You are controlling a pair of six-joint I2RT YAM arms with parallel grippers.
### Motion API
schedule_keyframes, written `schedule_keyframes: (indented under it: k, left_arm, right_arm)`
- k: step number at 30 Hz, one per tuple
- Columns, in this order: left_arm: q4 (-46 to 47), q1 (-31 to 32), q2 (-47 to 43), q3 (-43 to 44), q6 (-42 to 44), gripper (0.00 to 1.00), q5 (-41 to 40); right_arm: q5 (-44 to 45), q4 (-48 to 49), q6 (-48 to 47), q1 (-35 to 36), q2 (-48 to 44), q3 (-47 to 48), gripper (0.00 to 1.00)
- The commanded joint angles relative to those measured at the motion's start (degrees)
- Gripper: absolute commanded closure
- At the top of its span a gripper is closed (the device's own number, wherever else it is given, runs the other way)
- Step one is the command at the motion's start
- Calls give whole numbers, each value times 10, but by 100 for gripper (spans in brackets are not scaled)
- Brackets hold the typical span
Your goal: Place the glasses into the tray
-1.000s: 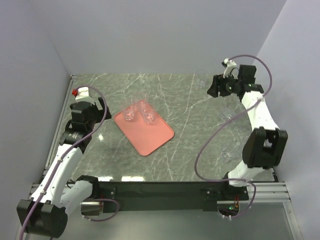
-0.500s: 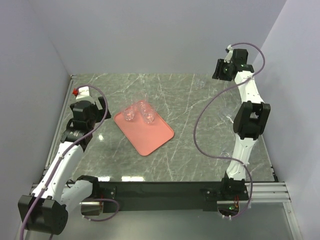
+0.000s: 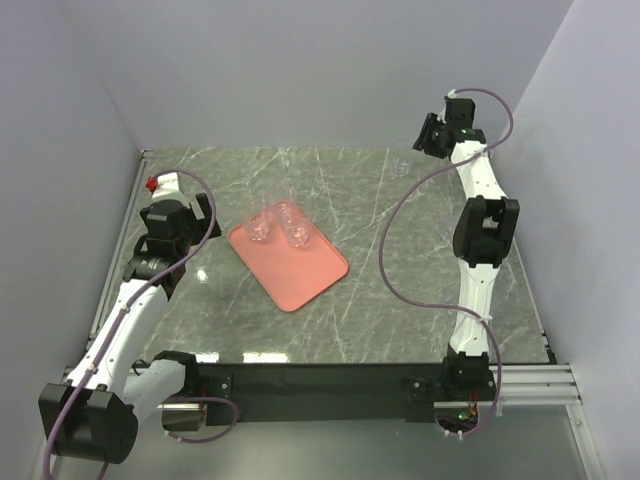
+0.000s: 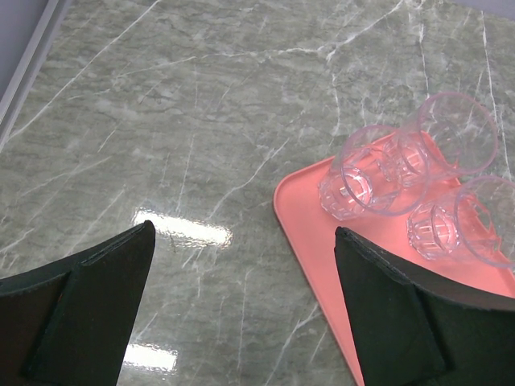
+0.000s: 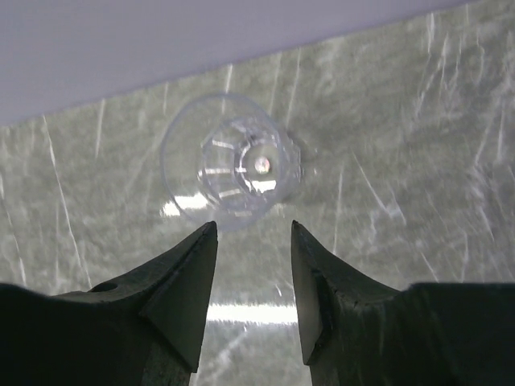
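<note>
Three glasses (image 4: 386,173) cluster in the far corner of the one pink tray (image 4: 310,233), near the left fingers (image 4: 88,297), spread wide and empty. A fourth glass (image 5: 233,165) stands on the desk (image 3: 360,200) just beyond the slightly parted right fingers (image 5: 169,297); any others are too faint to count.

A robotics lab or test cell is indicated, not a home. The table (image 3: 350,200), w/ a grey-green marble-look top, is boxed in at back and both sides by plain pale lilac panels (image 3: 300,70). Two white-and-black arms, left (image 3: 130,310) and right (image 3: 480,250), are bolted to a black bar (image 3: 320,380) at the near edge, on an alu. extrusion frame (image 3: 530,378). Purple cables (image 3: 387,280) are looped along each arm, approx. base to wrist.
</note>
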State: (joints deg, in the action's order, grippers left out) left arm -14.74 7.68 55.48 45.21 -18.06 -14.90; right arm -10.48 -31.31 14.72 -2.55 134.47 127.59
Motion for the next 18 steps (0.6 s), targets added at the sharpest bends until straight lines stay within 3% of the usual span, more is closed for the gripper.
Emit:
schedule_keyframes:
  k: [1, 18]
  left_arm:
    - [16, -3, 2, 9, 9, 1, -5]
    - [16, -3, 16, 9, 10, 1, -5]
  right_arm:
    - [20, 43, 45, 4, 25, 48, 51]
    - [56, 68, 72, 17, 83, 70, 55]
